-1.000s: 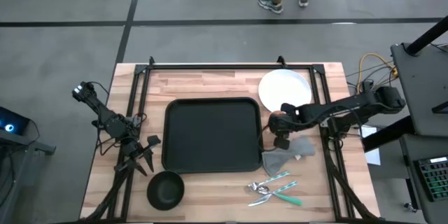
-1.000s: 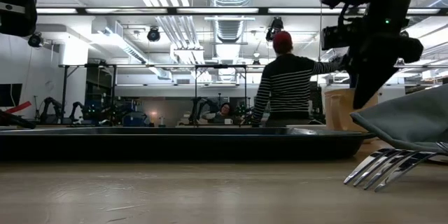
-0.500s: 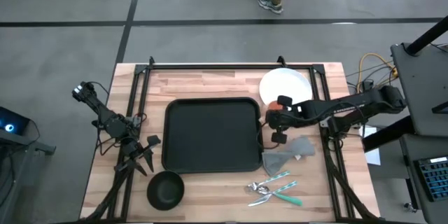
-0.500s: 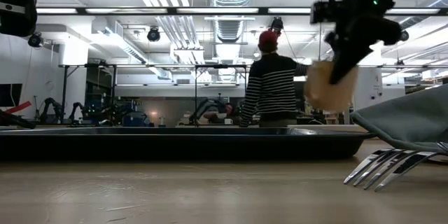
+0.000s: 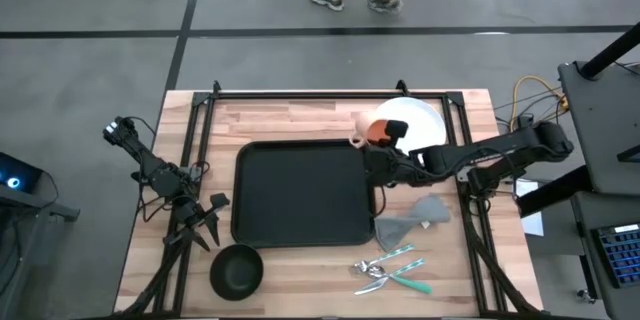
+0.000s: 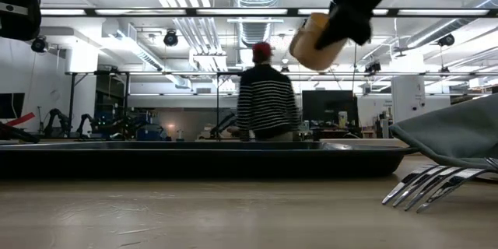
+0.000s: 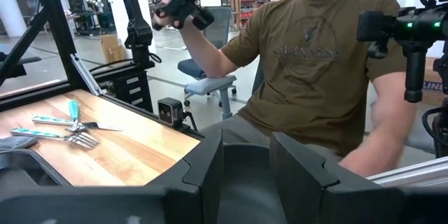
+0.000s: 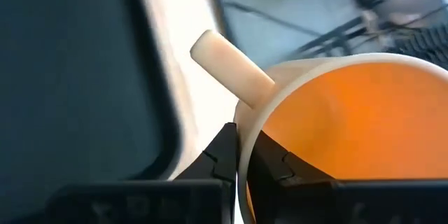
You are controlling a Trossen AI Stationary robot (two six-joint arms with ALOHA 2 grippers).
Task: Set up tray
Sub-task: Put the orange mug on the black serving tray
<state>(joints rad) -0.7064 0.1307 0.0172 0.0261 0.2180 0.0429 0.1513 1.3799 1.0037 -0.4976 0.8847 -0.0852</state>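
High view: right tool (image 5: 372,140) clamps the rim of a cream cup (image 5: 377,132) with orange interior, raised over the black tray's (image 5: 300,195) far right corner. Tray lies flat mid-counter (image 5: 290,115). Left tool (image 5: 205,218) waits beside the tray, fingers spread.

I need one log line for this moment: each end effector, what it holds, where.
right end effector: shut on cup, raised above tray right edge | left end effector: open, waiting left of tray
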